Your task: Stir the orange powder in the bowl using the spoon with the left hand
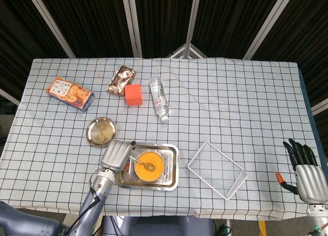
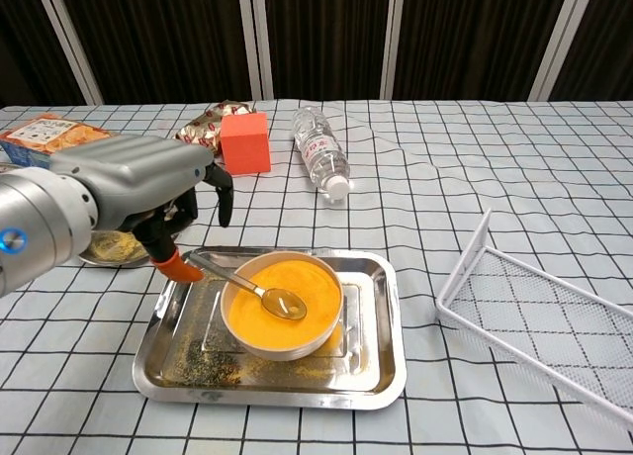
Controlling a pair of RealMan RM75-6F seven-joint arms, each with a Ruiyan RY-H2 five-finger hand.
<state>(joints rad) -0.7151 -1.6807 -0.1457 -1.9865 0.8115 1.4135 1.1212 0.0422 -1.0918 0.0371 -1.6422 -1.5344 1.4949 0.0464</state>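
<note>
A white bowl of orange powder stands in a steel tray near the table's front edge. My left hand hovers over the tray's left end and has let go of a metal spoon. The spoon slants down to the right, and its tip lies in the powder near the bowl's middle. My right hand hangs off the table's front right corner, fingers spread, holding nothing; the chest view does not show it.
A small round steel dish lies just behind my left hand. Farther back are an orange block, a snack packet, a lying water bottle and a biscuit box. A white wire basket sits right of the tray.
</note>
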